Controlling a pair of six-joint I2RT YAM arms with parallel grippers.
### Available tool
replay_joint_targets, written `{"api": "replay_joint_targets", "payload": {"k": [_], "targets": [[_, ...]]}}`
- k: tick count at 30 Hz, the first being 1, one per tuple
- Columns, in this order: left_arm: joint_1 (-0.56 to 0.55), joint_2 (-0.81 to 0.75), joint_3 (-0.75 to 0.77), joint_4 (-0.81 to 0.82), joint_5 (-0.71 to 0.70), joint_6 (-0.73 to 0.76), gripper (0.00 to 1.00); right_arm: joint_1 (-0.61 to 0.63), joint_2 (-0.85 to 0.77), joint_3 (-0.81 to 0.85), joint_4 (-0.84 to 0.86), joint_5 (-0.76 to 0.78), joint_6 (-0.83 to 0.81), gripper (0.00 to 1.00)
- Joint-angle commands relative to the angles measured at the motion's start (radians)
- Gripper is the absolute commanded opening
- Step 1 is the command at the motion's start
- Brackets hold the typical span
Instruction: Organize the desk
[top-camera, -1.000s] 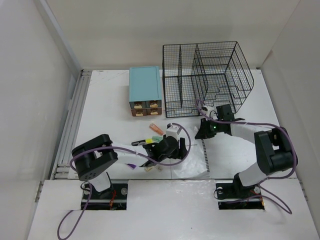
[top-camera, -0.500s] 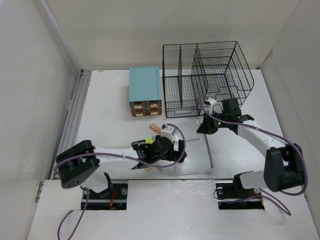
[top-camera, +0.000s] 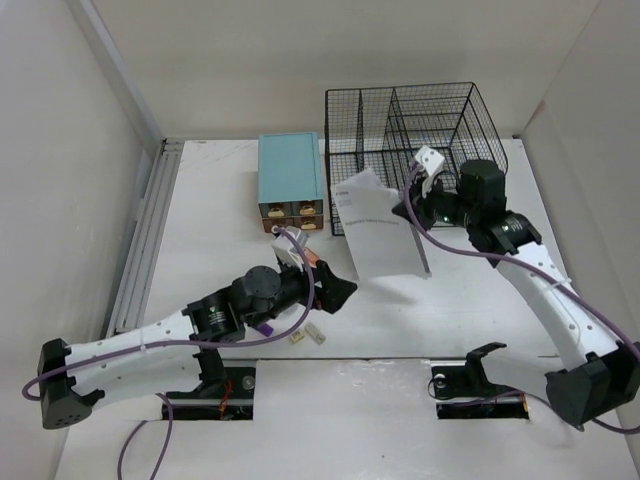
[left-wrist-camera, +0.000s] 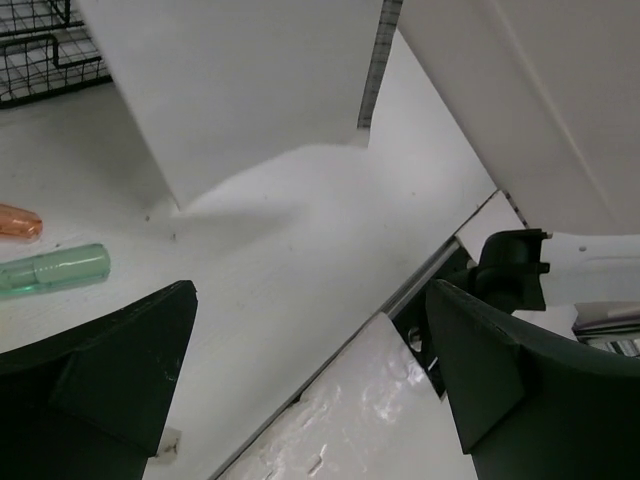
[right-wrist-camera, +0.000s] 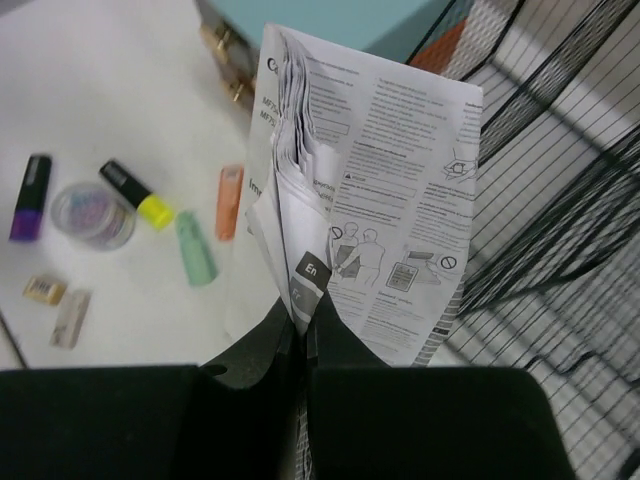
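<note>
While close before the black wire rack (top-camera: 440, 120), pinches a printed leaflet (right-wrist-camera: 400, 190) tight in the right claw (right-wrist-camera: 305, 330). Holds the left claw (left-wrist-camera: 310, 370) wide apart over the desk (top-camera: 220, 220), empty.

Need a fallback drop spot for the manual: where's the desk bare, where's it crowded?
Bare: the desk between the grey rail and the drawer box; also the near strip below the held manual, right of the erasers. Crowded: in front of the drawer box, where markers, a tub and the left fingers cluster.
</note>
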Motion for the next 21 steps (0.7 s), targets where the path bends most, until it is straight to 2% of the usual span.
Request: {"api": "replay_joint_targets", "payload": {"k": [1, 6, 10, 14, 17, 21], "targets": [[-0.005, -0.017, 0.012, -0.073, -0.007, 0.006, 1.0, 0.012, 0.052, 0.155, 0.103, 0.055, -0.001, 0.0], [-0.005, -0.069, -0.048, -0.063, -0.007, -0.012, 1.0, 0.024, 0.158, 0.332, 0.133, 0.1, 0.042, 0.0], [-0.005, -0.103, -0.072, -0.063, -0.007, -0.021, 1.0, 0.056, 0.212, 0.424, 0.18, 0.234, 0.079, 0.0], [-0.005, -0.112, -0.083, -0.072, -0.007, -0.021, 1.0, 0.09, 0.279, 0.501, 0.238, 0.48, 0.111, 0.0], [-0.005, -0.121, -0.092, -0.073, -0.016, -0.021, 1.0, 0.124, 0.319, 0.525, 0.298, 0.605, 0.111, 0.0], [-0.005, -0.121, -0.102, -0.063, -0.016, -0.031, 0.99, 0.173, 0.376, 0.568, 0.373, 0.867, 0.111, 0.0]]}}
